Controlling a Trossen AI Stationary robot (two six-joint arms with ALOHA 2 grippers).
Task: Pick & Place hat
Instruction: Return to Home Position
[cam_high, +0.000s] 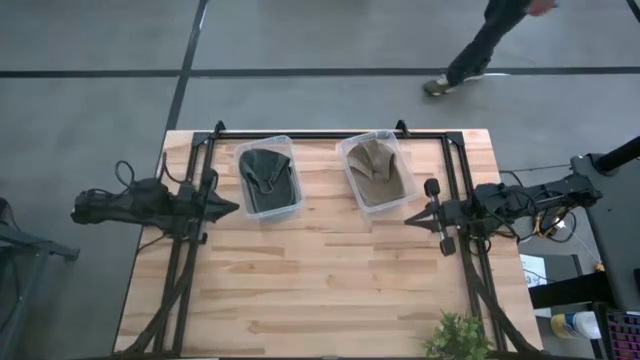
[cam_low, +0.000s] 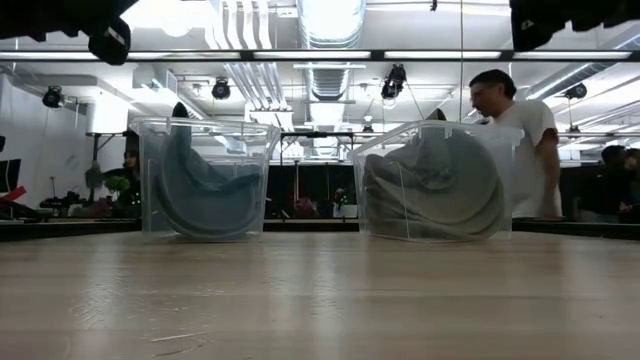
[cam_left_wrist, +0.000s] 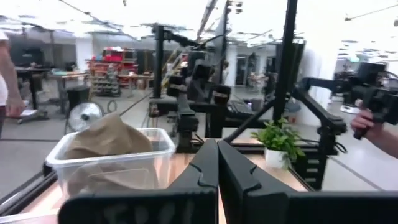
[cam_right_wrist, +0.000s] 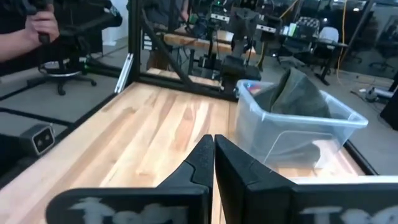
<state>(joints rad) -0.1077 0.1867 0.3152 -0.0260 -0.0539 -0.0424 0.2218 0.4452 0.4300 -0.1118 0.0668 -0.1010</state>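
Black cap (cam_high: 266, 182), L bin (cam_high: 264, 141), brown cap (cam_high: 378, 172), R bin (cam_high: 372, 135); L pincer (cam_high: 232, 208), R pincer (cam_high: 411, 217) clenched, clear of caps

Black cap (cam_high: 268, 180); brown cap (cam_high: 378, 172); light wood-grain table (cam_high: 330, 280); green plant (cam_high: 458, 335); grey floor (cam_high: 90, 110).

Two bins (cam_high: 264, 142) (cam_high: 367, 136), two arms (cam_high: 150, 205) (cam_high: 510, 200), one plant (cam_high: 458, 335), one person (cam_high: 490, 40)

Bins (cam_high: 265, 141) rear, plant (cam_high: 458, 338) corner, tabletop (cam_high: 320, 280) seemingly open
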